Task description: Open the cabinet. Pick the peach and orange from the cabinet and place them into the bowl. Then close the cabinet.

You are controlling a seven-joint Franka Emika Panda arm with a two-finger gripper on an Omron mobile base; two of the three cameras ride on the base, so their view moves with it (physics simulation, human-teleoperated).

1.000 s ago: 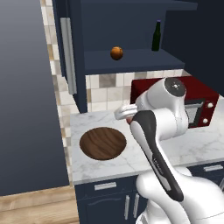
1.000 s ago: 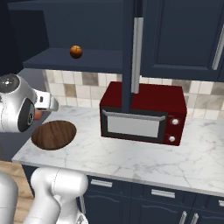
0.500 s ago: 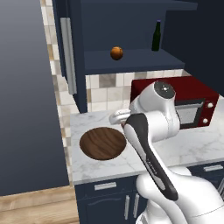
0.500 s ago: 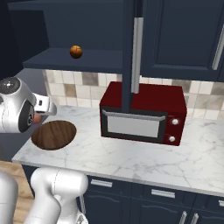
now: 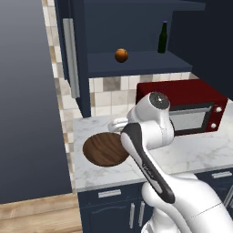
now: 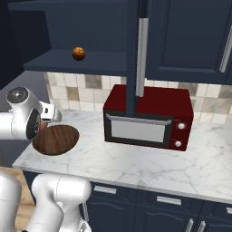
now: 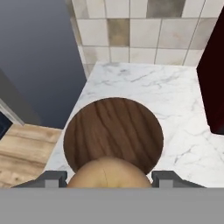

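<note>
Your two-finger gripper holds the small reddish-pink round peach between wide-set jaws. Directly beneath it sits the wide dark brown wooden bowl. The round orange-brown orange rests above, on the open navy cabinet's shelf.

I count one orange on the cabinet shelf, one peach, one wooden bowl, one green bottle, one red microwave, and several silver handles.
</note>
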